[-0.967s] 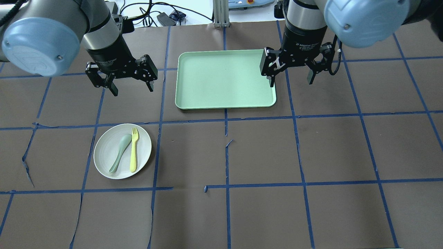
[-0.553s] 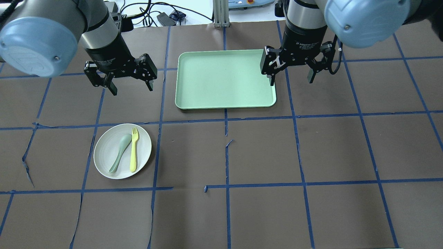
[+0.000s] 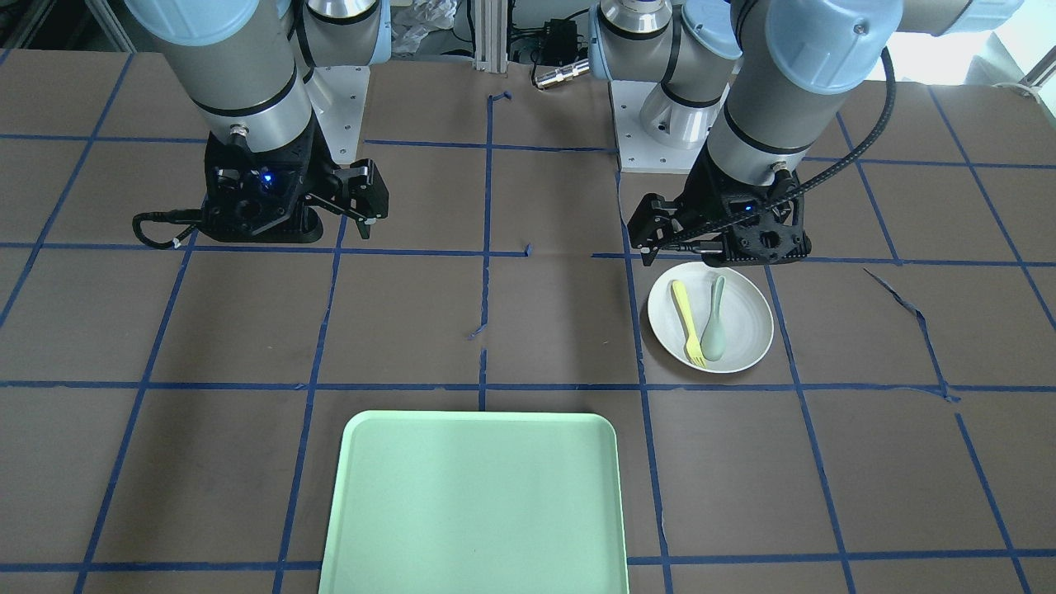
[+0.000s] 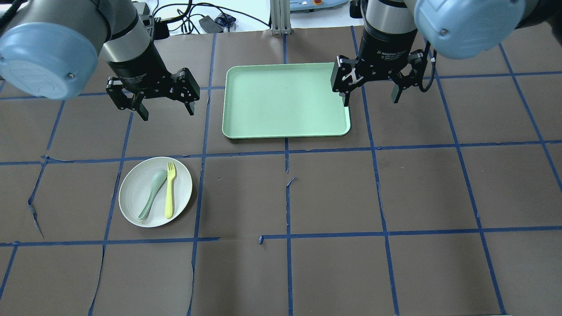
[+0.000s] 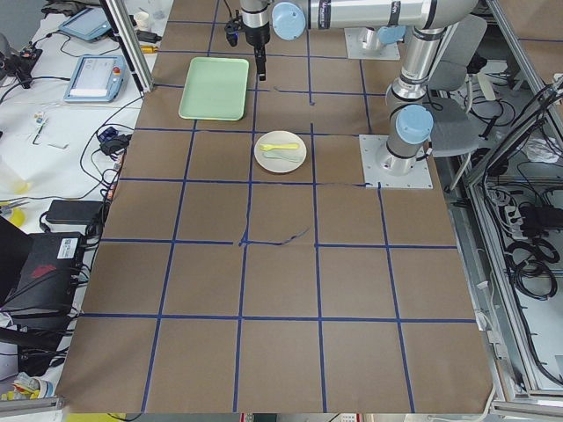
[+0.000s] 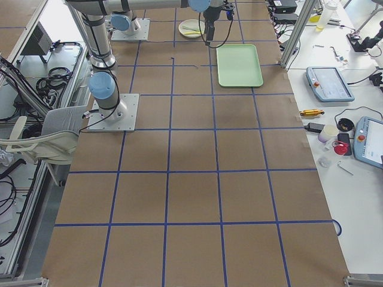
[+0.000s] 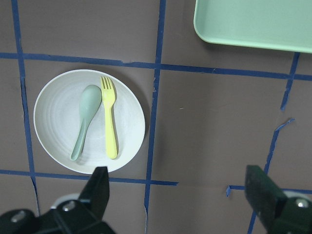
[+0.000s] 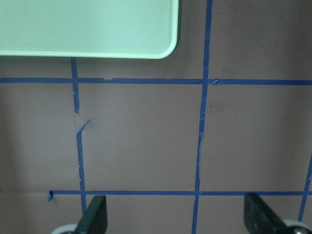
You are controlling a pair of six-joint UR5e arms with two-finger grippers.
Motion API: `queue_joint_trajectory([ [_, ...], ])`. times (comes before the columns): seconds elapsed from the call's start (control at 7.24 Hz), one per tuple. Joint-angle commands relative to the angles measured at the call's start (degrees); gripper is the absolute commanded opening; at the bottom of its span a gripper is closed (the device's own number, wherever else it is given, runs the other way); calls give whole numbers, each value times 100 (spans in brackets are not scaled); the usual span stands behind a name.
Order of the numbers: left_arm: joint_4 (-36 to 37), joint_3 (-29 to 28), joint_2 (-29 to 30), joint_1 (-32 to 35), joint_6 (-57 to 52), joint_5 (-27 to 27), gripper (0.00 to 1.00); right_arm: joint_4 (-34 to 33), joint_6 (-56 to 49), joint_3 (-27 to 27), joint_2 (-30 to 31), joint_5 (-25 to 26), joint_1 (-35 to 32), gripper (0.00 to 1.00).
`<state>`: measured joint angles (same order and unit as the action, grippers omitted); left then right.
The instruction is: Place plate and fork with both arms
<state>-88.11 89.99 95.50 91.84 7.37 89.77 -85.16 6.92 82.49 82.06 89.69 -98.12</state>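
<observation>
**Two grippers open above the table; plate holds fork and spoon**

Overhead view: the plate [image 4: 131, 195] sits on the brown table [image 4: 333, 193], in a square of the blue tape grid [image 4: 287, 193] on the robot's left side. The fork [image 4: 169, 194] lies on the plate with its tines toward the tray. A spoon [image 4: 151, 195] lies just beside it, also on the plate; whether the two touch cannot be told. The green tray [image 4: 281, 101] lies well apart from the plate, further out and toward the middle. The left gripper [image 4: 167, 114] hangs beyond the plate, to the left of the tray, with its fingers spread and holding nothing. The right gripper [image 4: 370, 102] is likewise spread and empty, and one finger overlaps the tray's right edge in this view. White print on its body reads "2F Adaptive Gripper"; the line below is too small to read. Cables and a power brick [image 4: 210, 24] lie beyond the table's far edge.

Front-facing view: the left gripper's black body covers a sliver of the plate's rim on the robot's side. Fork and spoon show in full.

Left side view: plate and tray are small and far off. A screen unit [image 5: 92, 77] lies on the side bench.

Right side view: another screen unit [image 6: 326, 84] lies on the bench beside the tray's end of the table.

Left wrist view: both fingers [image 7: 100, 187] stand wide apart at the bottom edge. The plate is ahead and to one side, and a tray corner shows at the top.

Right wrist view: the fingers are wide apart over bare table, with a tray corner at the top.
</observation>
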Motion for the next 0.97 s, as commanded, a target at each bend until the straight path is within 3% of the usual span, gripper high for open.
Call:
queue_joint_trajectory([
  [0.0,4,27,30,1,1,23,100,0,11,30,11,5,-5,100],
  [0.83,233,88,39,9,80,-3,100,-325,20,48,-59,-74,4,100],
])
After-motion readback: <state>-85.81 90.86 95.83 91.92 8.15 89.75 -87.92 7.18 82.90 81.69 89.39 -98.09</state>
